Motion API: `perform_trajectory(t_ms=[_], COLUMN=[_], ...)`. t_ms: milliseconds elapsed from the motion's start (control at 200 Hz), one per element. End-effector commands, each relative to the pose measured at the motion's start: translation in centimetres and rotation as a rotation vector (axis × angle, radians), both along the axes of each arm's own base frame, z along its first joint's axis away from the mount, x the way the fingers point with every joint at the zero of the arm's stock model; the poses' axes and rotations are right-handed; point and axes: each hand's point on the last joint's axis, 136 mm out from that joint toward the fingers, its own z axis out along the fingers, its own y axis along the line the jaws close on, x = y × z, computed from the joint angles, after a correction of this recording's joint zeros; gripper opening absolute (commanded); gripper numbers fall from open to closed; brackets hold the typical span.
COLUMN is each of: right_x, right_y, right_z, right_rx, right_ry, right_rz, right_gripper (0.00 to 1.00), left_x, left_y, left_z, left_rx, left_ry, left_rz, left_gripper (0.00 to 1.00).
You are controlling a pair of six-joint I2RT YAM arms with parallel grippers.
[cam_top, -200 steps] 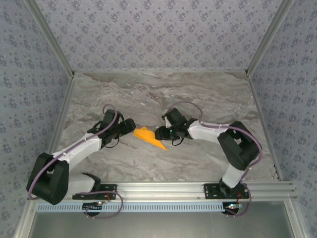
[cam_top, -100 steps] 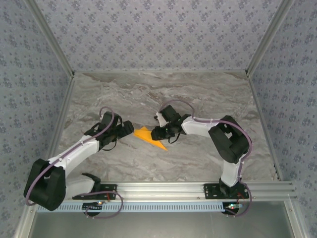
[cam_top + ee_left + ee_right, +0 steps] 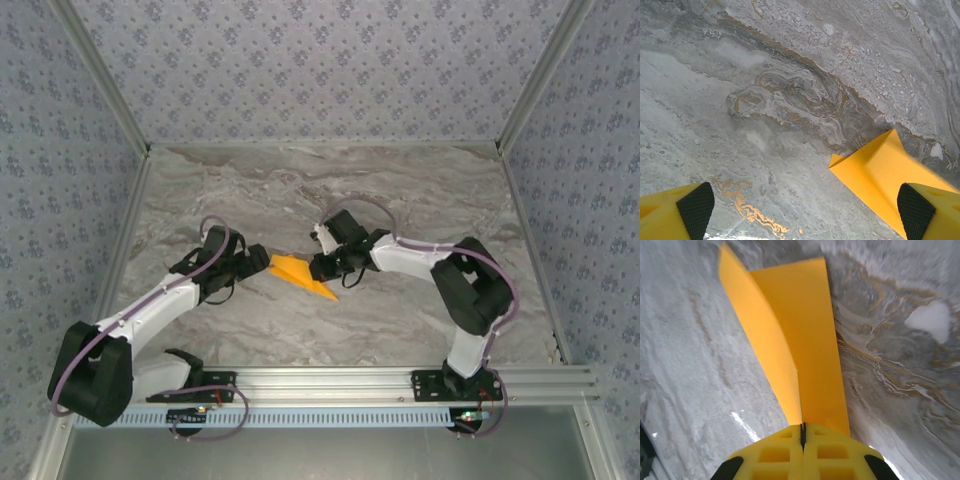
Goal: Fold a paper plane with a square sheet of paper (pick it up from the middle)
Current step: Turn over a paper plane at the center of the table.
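the half-folded paper plane [image 3: 303, 276] sits near the middle of the table [image 3: 420, 200], with the right gripper [image 3: 802, 432] pinched tight on its raised crease from 3 o'clock. the left gripper [image 3: 805, 210] gapes wide at its 9 o'clock. on one thin pinch, any tug could pivot the paper or spring the folds open.

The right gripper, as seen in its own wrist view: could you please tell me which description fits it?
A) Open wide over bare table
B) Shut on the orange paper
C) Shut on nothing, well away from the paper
B: the right gripper has its fingers pressed together, and the folded orange paper runs straight out from the seam between them.
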Motion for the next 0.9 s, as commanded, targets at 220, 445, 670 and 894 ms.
perform_trajectory(t_ms=[220,445,670,894], right_x=[3.6,4.6,4.4,2.9], right_y=[-8.1,-10.7,-9.5,-4.8], right_z=[7.8,7.0,2.9,0.3], right_rx=[-0.157,-0.351,-0.594,-0.574], right_ry=[-0.294,-0.373,-0.393,-0.334], right_rz=[-0.316,-0.423,-0.395,-0.323], right_gripper=[0.0,0.01,0.01,0.03], left_x=[-0.7,-0.6,-0.7,-0.8], left_y=[-0.3,-1.3,-2.4,-2.3], left_z=[0.4,0.0,-0.9,-1.3], left_rx=[-0.025,-0.077,-0.122,-0.122], left_ry=[0.001,0.023,0.059,0.071], left_rz=[-0.033,-0.052,-0.07,-0.056], left_gripper=[0.98,0.98,0.98,0.98])
